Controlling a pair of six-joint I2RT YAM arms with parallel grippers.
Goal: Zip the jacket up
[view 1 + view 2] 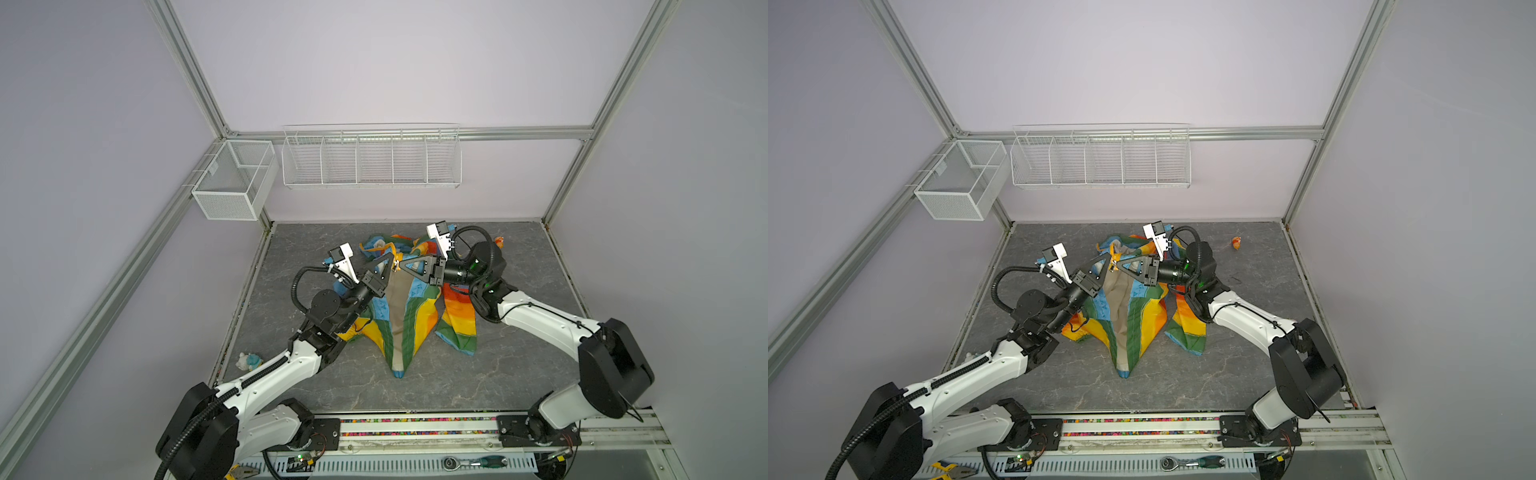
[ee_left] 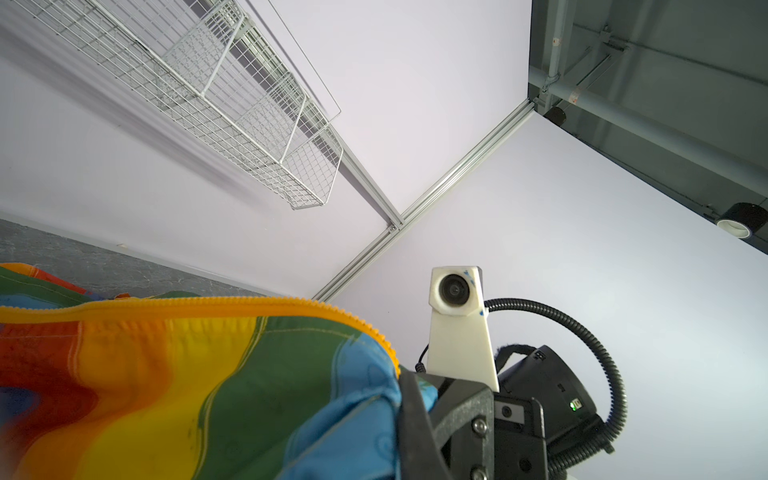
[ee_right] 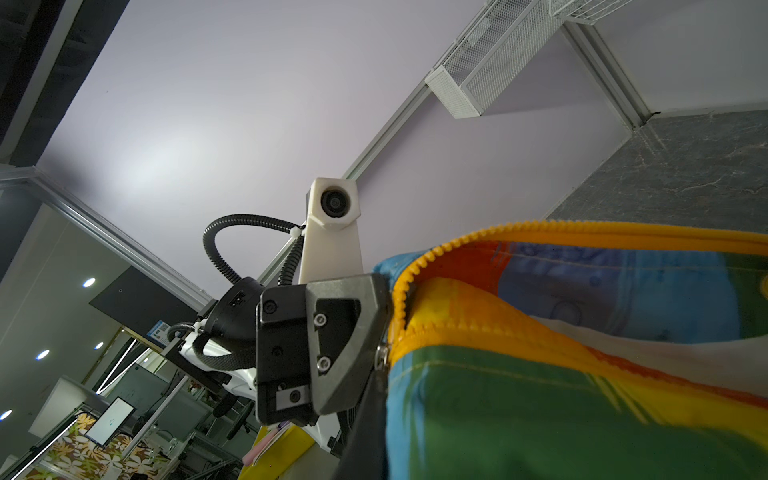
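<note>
Left claw and right claw are both pinched on the jacket at its zipper strip. Their tips almost touch, raised above the middle of the table, nearer its back edge. My procedure: tension both halves evenly, align tooth rows, seat the pin fully before pulling.

**Fig. Lighting and picture quality around the jacket.**

In both top views I see even, diffuse light with sharp focus and no glare. Only faint, soft-edged shadows fall on the tabletop just beside the jacket. Well away from the jacket, the frame posts splay outward with wide-angle stretch. In the left wrist view the jacket fabric nearest the lens is smeared out of focus. Above the jacket there, the wire rack throws a streaked grey shadow on the back wall. In the right wrist view a bright patch blooms on a side wall beyond the jacket, and the near fabric is blurred too.
</note>
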